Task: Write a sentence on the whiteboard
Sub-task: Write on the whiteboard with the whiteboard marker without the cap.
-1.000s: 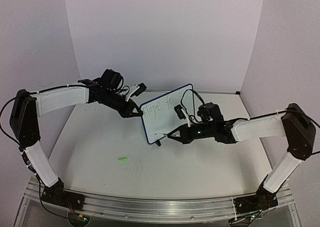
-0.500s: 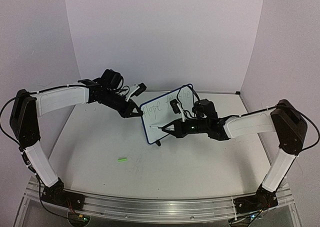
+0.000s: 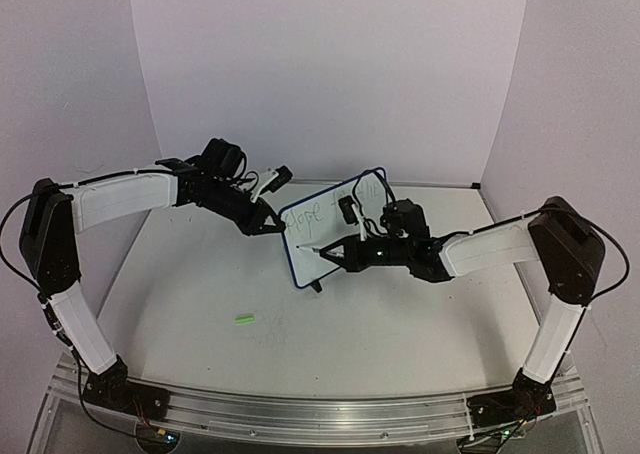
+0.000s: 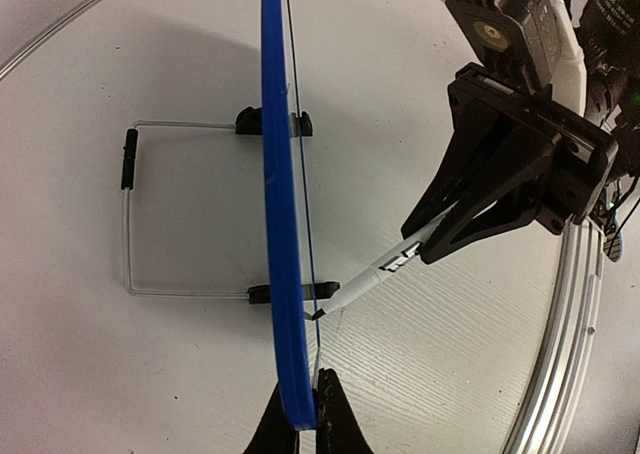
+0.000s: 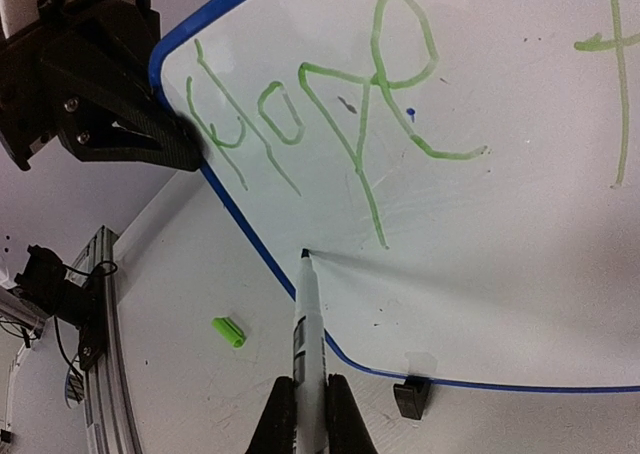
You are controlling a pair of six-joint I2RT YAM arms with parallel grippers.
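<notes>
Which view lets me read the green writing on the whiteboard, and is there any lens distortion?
Right wrist: whiteboard sharp, green writing legible, no glare. Top external: writing small and soft, barely readable. Left wrist: whiteboard edge-on, fisheye bends the table rail.

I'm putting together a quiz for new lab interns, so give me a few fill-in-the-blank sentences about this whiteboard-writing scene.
1. The right gripper is shut on a ____, its tip at the whiteboard.
2. The left gripper clamps the whiteboard's ____ rim.
3. The writing on the whiteboard is ____.
4. The green cap lies on the ____.
Missing words: marker; blue; green; table.
</notes>
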